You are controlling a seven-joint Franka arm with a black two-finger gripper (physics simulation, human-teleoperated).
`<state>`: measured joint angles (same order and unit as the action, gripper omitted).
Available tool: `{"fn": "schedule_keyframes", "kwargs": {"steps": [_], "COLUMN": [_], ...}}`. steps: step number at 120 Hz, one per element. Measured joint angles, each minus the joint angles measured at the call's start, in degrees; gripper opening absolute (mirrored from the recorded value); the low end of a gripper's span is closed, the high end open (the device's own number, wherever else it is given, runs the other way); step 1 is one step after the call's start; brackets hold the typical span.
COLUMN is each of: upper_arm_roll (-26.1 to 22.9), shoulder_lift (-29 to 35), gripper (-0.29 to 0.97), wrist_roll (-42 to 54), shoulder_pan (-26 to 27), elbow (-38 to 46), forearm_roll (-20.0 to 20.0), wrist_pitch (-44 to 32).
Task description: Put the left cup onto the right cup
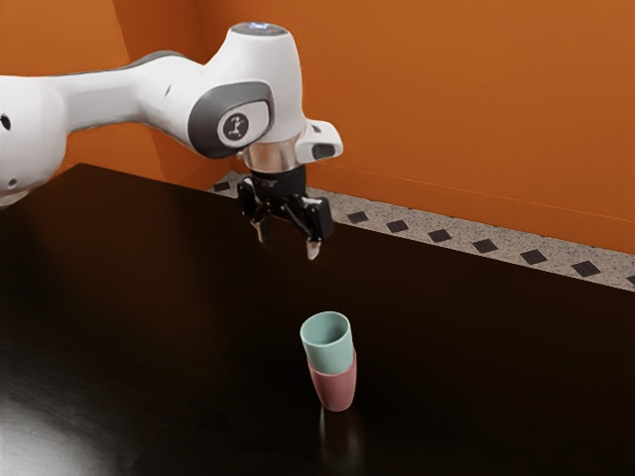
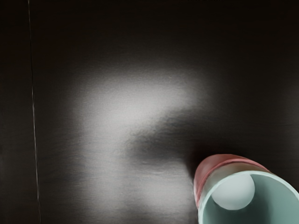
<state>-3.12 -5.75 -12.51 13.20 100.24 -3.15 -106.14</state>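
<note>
Two cups, one stack: in the exterior view the teal cup [image 1: 327, 340] sits nested in the mouth of the pink cup [image 1: 333, 389], which stands upright on the dark table [image 1: 119, 297], well in from the far edge. The hand [image 1: 288, 243] hangs well above the stack, toward the far edge, with its fingers spread and nothing between them. The arm [image 1: 149, 94] comes in level from the exterior view's left, wrist bent so the fingers point down. Judgement: placement looks done and the step in hand is the retreat. Do it well by rising straight, fingers apart and clear of the teal rim, since a nested cup tips easily. Wrist view: the teal cup [image 2: 266, 200] shows its pale inner floor, the pink cup [image 2: 210, 170] ringing it on the glossy table [image 2: 117, 116].
</note>
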Motion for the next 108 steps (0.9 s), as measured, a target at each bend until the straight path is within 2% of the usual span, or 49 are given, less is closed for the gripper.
{"fn": "schedule_keyframes", "kwargs": {"steps": [51,108], "upper_arm_roll": [6.7,7.25], "shoulder_lift": [0.17,5.74], "gripper": [0.68,0.68], "wrist_roll": [19.31,31.76], "shoulder_pan": [-0.12,-0.14], "elbow": [-0.4,0.28], "forearm_roll": [-0.82,-3.24], "wrist_pitch": [-0.38,3.27]}}
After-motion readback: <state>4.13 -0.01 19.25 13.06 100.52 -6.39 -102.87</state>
